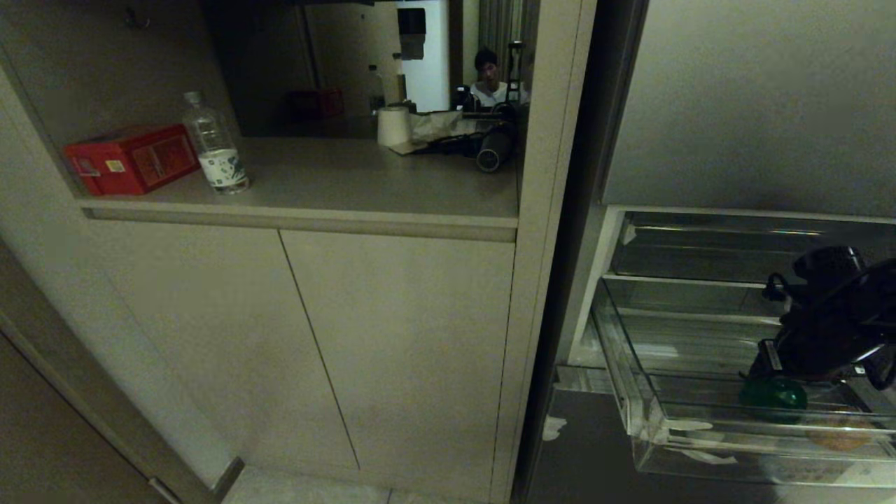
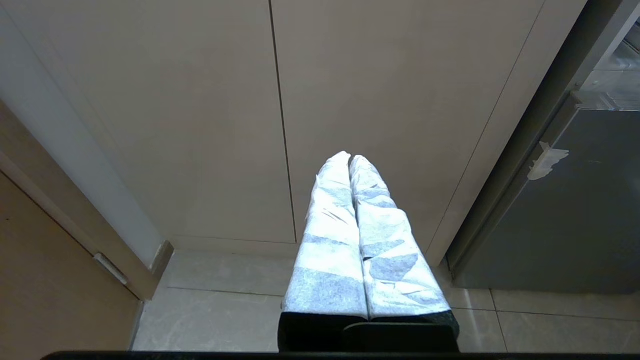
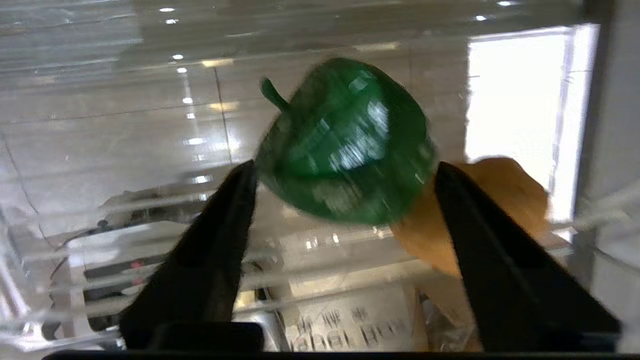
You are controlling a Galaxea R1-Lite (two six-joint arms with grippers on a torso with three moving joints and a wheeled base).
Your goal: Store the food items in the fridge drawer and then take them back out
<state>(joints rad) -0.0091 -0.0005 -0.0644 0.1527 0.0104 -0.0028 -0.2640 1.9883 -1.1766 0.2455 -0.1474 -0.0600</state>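
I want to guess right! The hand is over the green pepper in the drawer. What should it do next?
Probably lower the open fingers around the green pepper and close on it. The right hand is open, the green pepper already sits in the drawer beside the orange-brown piece, so the pepper is still to be gripped and taken back out.

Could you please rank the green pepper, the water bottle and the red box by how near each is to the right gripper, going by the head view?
From the right gripper, over the fridge drawer:
1. Green pepper, in the drawer right at the gripper.
2. Water bottle, far left on the counter shelf.
3. Red box, just left of the bottle, farthest.
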